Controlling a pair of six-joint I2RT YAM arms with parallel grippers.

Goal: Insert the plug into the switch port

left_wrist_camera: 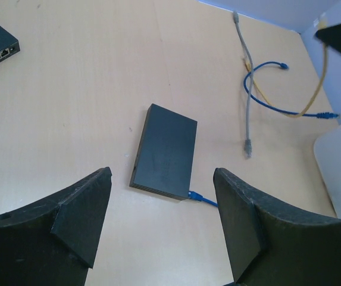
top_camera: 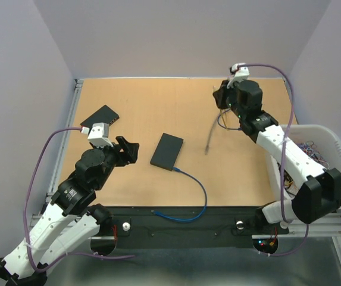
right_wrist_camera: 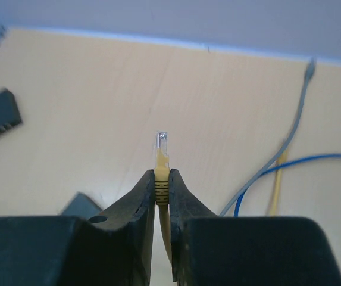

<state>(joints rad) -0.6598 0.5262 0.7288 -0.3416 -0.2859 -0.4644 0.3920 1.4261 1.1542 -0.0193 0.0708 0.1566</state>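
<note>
Plug [right_wrist_camera: 162, 142]: clear, on a yellow cable [right_wrist_camera: 275, 193]. It is clamped at its boot between the closed fingers of the right gripper [right_wrist_camera: 162, 177], and its tip sticks out past the fingertips, held in the air above the table [top_camera: 158, 101].

Right arm: stretched forward to the far right part of the table, gripper aimed leftward.

Left arm: bent over the near left part. The left gripper [left_wrist_camera: 161, 208] has its jaws wide apart, holds nothing, and faces the switch [left_wrist_camera: 165, 149].

Switch: lies flat mid-table, well apart from the plug. A blue cable [top_camera: 206, 199] is seated in its near end.

Second switch [top_camera: 102, 117]: far left, its port row in sight from the left wrist.

Grey cable [top_camera: 210, 136]: loose, between the switch and the right arm.

White bin [top_camera: 319, 127]: at the right edge, beside the right arm.
</note>
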